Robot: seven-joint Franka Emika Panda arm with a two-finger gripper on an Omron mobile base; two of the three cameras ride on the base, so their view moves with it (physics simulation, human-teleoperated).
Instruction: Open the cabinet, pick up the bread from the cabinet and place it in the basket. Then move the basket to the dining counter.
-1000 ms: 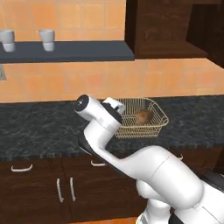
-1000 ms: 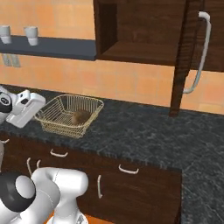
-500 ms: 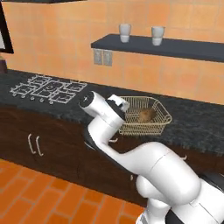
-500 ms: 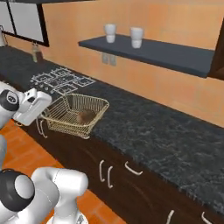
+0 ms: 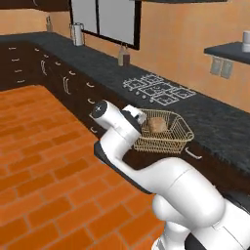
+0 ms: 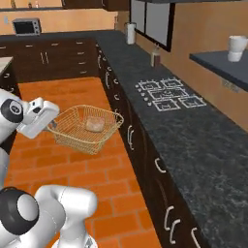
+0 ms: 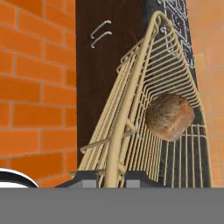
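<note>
Gripping the rim of the basket (image 7: 131, 127), my gripper (image 7: 111, 175) is showing its two fingers pinched narrow on the thick golden wire at the near edge, the rim running up and away from between the tips in the hand view. I am seeing the bread (image 7: 169, 116) lying inside the basket, just beyond the fingers and off to one side of them, resting on the mesh floor against a flared wall. In the right base view the basket (image 6: 65, 131) is hanging in the air over the orange brick floor (image 6: 72, 92), clear of the black marbled countertop (image 6: 193, 140), with the bread (image 6: 95, 124) sitting in its middle and the gripper (image 6: 50, 127) meeting the rim on the side nearest the arm. In the left base view the basket (image 5: 176, 139) is appearing in front of the dark lower cabinets (image 5: 73, 85), the bread (image 5: 157, 124) showing above its rim, and the gas hob (image 5: 158, 89) is lying on the counter well beyond it. A white cup (image 6: 237, 47) is standing on the wall shelf (image 6: 223, 65), far from the fingers.
</note>
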